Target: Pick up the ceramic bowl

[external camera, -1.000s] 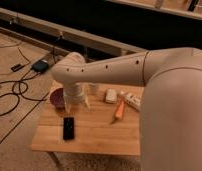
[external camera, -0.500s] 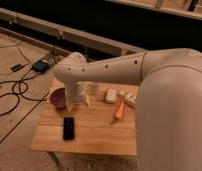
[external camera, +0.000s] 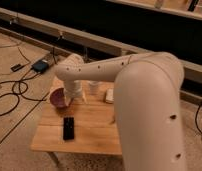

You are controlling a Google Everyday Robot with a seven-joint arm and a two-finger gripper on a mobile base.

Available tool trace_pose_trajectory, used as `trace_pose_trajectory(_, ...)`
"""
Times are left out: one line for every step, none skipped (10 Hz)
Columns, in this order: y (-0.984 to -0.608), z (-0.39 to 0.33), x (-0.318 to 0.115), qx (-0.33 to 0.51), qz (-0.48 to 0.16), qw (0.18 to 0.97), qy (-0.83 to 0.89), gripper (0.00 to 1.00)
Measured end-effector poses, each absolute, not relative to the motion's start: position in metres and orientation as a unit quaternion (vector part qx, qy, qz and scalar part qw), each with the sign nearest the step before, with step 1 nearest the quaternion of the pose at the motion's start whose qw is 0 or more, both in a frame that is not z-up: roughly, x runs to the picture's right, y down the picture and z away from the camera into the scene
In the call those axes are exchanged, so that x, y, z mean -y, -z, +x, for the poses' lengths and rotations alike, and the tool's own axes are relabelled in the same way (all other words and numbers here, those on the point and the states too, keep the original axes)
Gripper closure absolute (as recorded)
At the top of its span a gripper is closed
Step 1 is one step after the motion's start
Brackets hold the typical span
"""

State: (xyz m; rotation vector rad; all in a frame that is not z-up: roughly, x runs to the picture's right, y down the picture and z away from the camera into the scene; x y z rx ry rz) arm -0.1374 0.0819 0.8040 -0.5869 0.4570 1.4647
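Note:
The ceramic bowl (external camera: 57, 97) is small, round and dark maroon with a lighter rim. It sits near the left far corner of the wooden table (external camera: 89, 137). My gripper (external camera: 74, 98) hangs from the white arm directly at the bowl's right rim, touching or nearly touching it. The wrist hides the bowl's right edge.
A flat black phone (external camera: 68, 128) lies on the table in front of the bowl. A white cup-like thing (external camera: 94, 87) and a small white object (external camera: 110, 95) stand behind the gripper. My large white arm (external camera: 149, 105) covers the table's right side. Cables and a blue box (external camera: 40, 66) lie on the floor at left.
The arm's upper part has swung in front of the table's right side and now hides the orange object. The gripper has settled slightly closer to the bowl's rim. The bowl has not moved.

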Motion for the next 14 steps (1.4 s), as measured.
trace_pose_trajectory(-0.814, -0.144, -0.082, -0.2, -0.264, 0.683, -0.651, 0.35)
trace_pose_trajectory(-0.829, -0.153, -0.083, -0.197, -0.267, 0.686, -0.647, 0.35)
trace_pose_trajectory(-0.84, -0.159, -0.083, -0.196, -0.269, 0.687, -0.646, 0.35)
trace_pose_trajectory(-0.854, -0.164, -0.082, -0.196, -0.269, 0.688, -0.645, 0.35)
trace_pose_trajectory(-0.865, -0.169, -0.079, -0.194, -0.27, 0.687, -0.646, 0.35)
trace_pose_trajectory(-0.875, -0.173, -0.077, -0.192, -0.272, 0.685, -0.648, 0.35)
trace_pose_trajectory(-0.883, -0.176, -0.074, -0.192, -0.273, 0.683, -0.65, 0.35)
trace_pose_trajectory(-0.89, -0.177, -0.073, -0.192, -0.274, 0.679, -0.653, 0.35)
trace_pose_trajectory(-0.9, -0.177, -0.071, -0.194, -0.276, 0.674, -0.657, 0.35)
trace_pose_trajectory(-0.908, -0.175, -0.071, -0.196, -0.279, 0.67, -0.66, 0.35)
trace_pose_trajectory(-0.911, -0.173, -0.072, -0.198, -0.28, 0.667, -0.661, 0.35)
trace_pose_trajectory(-0.919, -0.168, -0.073, -0.203, -0.283, 0.661, -0.665, 0.35)
trace_pose_trajectory(-0.923, -0.165, -0.076, -0.207, -0.287, 0.659, -0.664, 0.36)
trace_pose_trajectory(-0.926, -0.164, -0.08, -0.209, -0.291, 0.658, -0.662, 0.4)
